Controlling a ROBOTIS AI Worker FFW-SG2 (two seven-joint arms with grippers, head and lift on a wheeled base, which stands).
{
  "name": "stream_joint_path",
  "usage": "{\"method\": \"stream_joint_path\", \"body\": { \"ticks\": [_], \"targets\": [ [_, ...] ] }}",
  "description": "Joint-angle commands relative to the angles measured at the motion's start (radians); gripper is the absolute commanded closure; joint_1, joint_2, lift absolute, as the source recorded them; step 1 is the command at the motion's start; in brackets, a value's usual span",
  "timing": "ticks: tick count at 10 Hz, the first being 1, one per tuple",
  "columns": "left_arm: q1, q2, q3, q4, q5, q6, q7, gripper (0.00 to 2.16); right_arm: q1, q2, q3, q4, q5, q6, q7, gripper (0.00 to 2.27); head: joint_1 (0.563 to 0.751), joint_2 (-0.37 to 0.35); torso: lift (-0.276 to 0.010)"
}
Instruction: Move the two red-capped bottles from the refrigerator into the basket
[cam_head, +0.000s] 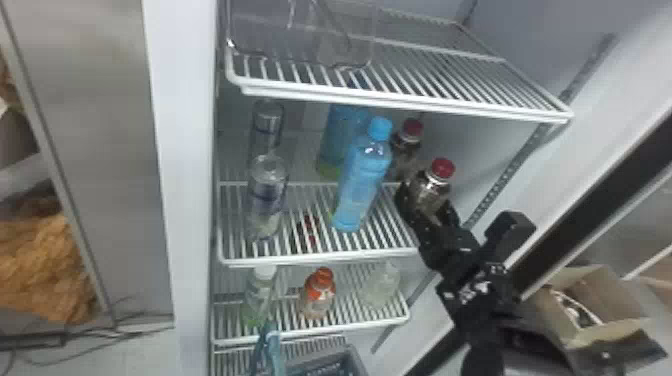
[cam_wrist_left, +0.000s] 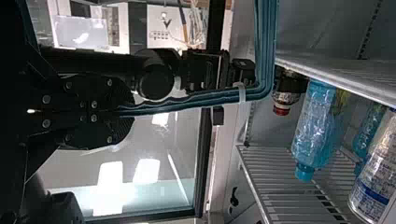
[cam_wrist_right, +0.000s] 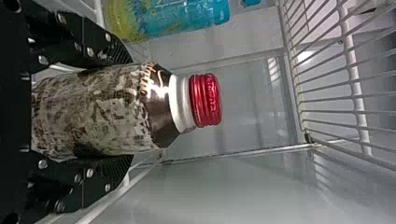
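Wire shelves (cam_head: 400, 104): white, 4 levels
Grey panel (cam_head: 100, 125): left side
Floor (cam_head: 150, 352): pale, with dark cables (cam_head: 90, 332)
Cardboard box (cam_head: 607, 329): open, right
Light: white reflections (cam_wrist_left: 109, 186)

From the centre of my head view, I find a blue-capped bottle (cam_head: 364, 175) close by at two o'clock, with another blue bottle (cam_head: 336, 145) behind it toward twelve. A silvery container (cam_head: 267, 200) stands at nine. Lower down, I see a white-capped bottle (cam_head: 259, 292) at seven, an orange-capped bottle (cam_head: 318, 297) at six and a pale bottle (cam_head: 380, 287) at five. An open cardboard box (cam_head: 607, 325) is at four, cables (cam_head: 95, 331) at eight.
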Motion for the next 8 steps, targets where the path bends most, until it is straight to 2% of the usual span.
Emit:
{"method": "stream_joint_path", "body": {
  "ticks": [1, 3, 8],
  "targets": [
    [-0.001, 0.000, -0.001, 0.000, 0.000, -0.002, 0.000, 1.20, -0.004, -0.001, 0.000, 0.006, -0.004, 0.006, 0.000, 1.30, 0.695, -0.350, 0.000],
    [-0.001, 0.002, -0.003, 0.000, 0.000, -0.002, 0.000, 1.20, 0.014, -0.001, -0.002, -0.016, -0.014, 0.006, 0.003, 1.28, 0.695, -0.350, 0.000],
    [-0.006, 0.002, -0.005, 0.000, 0.002, -0.002, 0.000, 1.20, 0.141, -0.001, -0.010, -0.195, -0.080, 0.006, 0.005, 1.28, 0.695, -0.350, 0.000]
  ]
}}
